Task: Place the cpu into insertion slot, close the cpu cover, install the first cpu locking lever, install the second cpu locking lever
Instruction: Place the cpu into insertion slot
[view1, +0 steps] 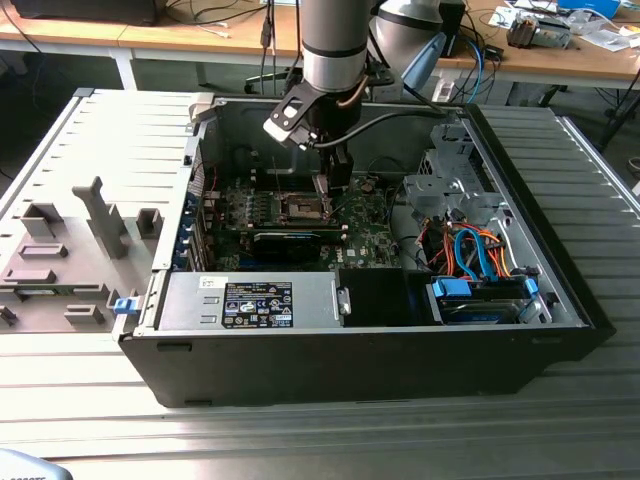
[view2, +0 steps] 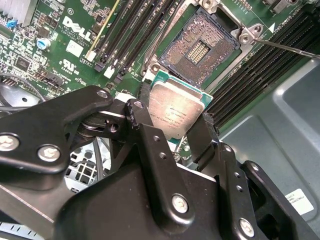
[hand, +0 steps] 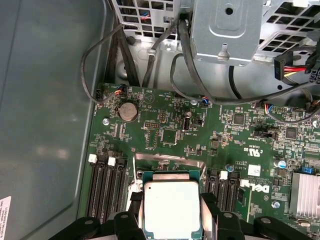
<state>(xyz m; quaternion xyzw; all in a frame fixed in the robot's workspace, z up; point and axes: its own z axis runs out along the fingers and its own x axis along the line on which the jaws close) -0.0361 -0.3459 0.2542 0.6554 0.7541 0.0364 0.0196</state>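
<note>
The gripper (view2: 169, 127) is clenched on the cpu (view2: 177, 107) at opposite edges, beside the uncovered insertion slot (view2: 200, 50) on the motherboard (view2: 60, 55). Cpu face print is unreadable; the fingers (view2: 150, 145) hide its rear edge.

Silver arm (view1: 338, 40), black gripper (view2: 172, 120)
Arm: silver-grey tube with a black band and a pale blue joint cap (view1: 424, 58). Black cable (view1: 400, 114) loops off the wrist, with a small pale box (view1: 287, 115) bolted beside it. Gripper: matte black link bars with rounded ends and silver screws (view2: 180, 202) at the pivots.
</note>
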